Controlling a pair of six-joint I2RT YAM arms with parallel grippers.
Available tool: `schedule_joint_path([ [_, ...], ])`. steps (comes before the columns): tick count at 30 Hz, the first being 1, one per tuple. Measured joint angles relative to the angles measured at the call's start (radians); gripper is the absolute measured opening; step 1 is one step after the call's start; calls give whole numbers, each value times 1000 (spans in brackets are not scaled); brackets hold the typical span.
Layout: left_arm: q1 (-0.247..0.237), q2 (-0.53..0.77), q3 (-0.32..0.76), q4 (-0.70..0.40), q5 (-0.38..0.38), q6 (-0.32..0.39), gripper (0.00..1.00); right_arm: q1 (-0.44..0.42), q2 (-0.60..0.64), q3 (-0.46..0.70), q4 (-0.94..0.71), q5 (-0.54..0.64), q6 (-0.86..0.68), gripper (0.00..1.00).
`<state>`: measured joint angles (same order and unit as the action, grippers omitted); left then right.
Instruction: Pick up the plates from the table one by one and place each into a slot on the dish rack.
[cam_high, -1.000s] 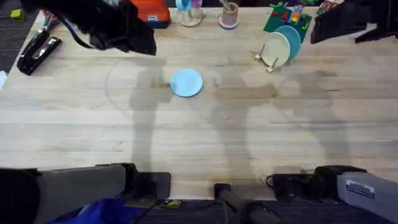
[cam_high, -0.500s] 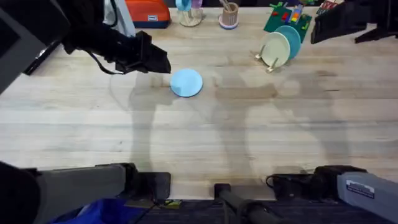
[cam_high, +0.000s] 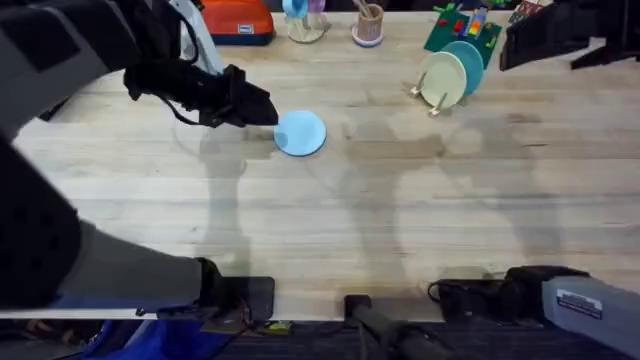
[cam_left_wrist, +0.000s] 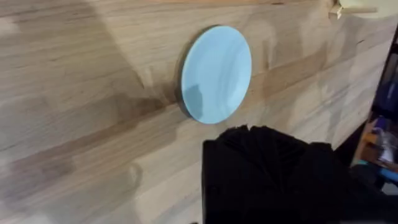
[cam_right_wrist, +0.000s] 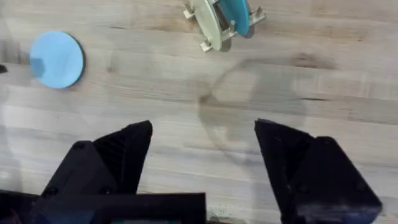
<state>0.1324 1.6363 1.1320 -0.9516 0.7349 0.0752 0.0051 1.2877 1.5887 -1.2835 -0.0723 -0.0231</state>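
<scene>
A light blue plate (cam_high: 300, 132) lies flat on the table (cam_high: 400, 220), left of centre and toward the back. My left gripper (cam_high: 252, 106) hovers just left of it, fingers shut with nothing in them. In the left wrist view the blue plate (cam_left_wrist: 216, 73) sits just ahead of the left gripper (cam_left_wrist: 267, 155). The dish rack (cam_high: 432, 98) stands at the back right with a cream plate (cam_high: 443, 78) and a teal plate (cam_high: 468, 63) upright in its slots. My right gripper (cam_high: 545, 40) is raised at the far right; in its wrist view the right gripper (cam_right_wrist: 202, 168) is open and empty.
An orange box (cam_high: 240, 18), two cups (cam_high: 368, 25) and a green toy board (cam_high: 455, 28) line the table's back edge. The left arm crosses the table's left side. Bare wood spreads across the middle and front.
The left arm has swung down and to the right from the back left corner, bringing its gripper close to the blue plate's left edge. The plates and the right arm have not moved.
</scene>
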Motion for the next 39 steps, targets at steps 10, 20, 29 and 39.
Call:
schedule_joint_path([
  [10,12,80,0,24,71,1,41,0,0,0,0,0,0,993],
  [20,12,80,0,36,85,2,41,0,0,0,0,0,0,995],
  [29,12,81,0,52,85,4,41,0,0,0,0,0,0,995],
  [39,12,192,0,90,84,16,41,0,0,0,0,0,0,994],
])
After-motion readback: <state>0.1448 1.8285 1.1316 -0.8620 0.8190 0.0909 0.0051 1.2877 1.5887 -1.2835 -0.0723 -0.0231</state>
